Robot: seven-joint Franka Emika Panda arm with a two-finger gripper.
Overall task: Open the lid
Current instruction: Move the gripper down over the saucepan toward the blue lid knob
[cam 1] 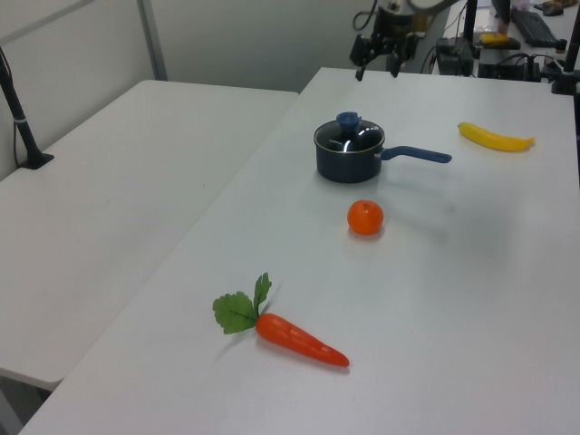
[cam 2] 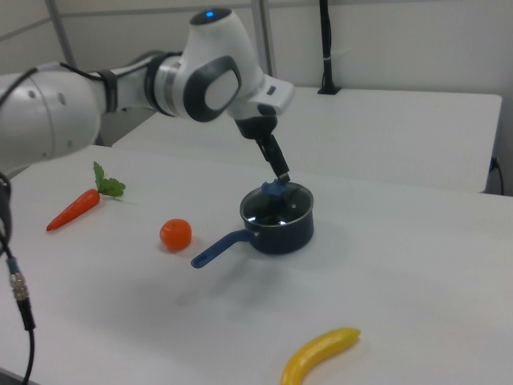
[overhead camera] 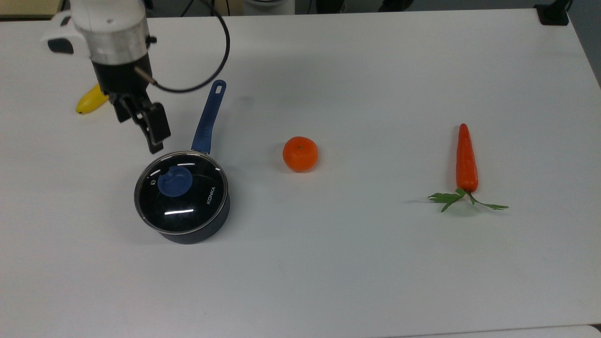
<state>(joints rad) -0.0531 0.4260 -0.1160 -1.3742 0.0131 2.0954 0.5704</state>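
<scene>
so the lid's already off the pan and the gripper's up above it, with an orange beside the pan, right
Not quite: the lid is on the pan, as the top view shows. The rest holds: the gripper hangs above it in the left view, and the orange sits beside the pan.

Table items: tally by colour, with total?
Blue: 2, the saucepan and the lid with its blue knob
Orange: 2, the tangerine and the carrot
Yellow: 1, the banana
Total: 5
</scene>
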